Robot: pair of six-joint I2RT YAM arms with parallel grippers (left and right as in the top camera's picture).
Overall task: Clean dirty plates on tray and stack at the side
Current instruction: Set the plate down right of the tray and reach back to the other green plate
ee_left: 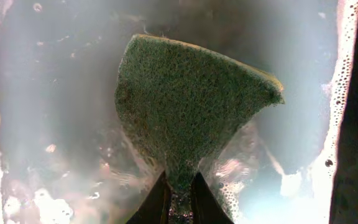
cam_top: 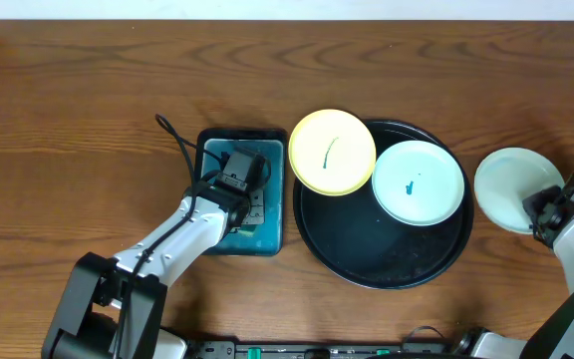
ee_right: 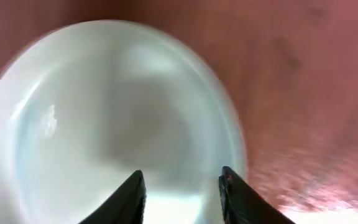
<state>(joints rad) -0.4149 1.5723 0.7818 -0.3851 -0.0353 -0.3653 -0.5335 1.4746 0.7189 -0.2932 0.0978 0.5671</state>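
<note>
My left gripper point(ee_left: 179, 186) is pinching the green sponge point(ee_left: 191, 106) inside the soapy teal dish point(cam_top: 210, 140). My right gripper point(ee_right: 182, 180) is hanging spread over a mint-white plate point(cam_top: 506, 184) near the table's right edge. The yellow plate point(cam_top: 333, 152) and other mint plate point(cam_top: 419, 182) are sitting on the black tray point(cam_top: 367, 254) mid-table.

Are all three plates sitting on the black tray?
No: one mint-white plate lies on the wooden table, right of the tray and outside its rim.

No writing, label, brand or number is legible in the 3 views (right wrist blurred).
</note>
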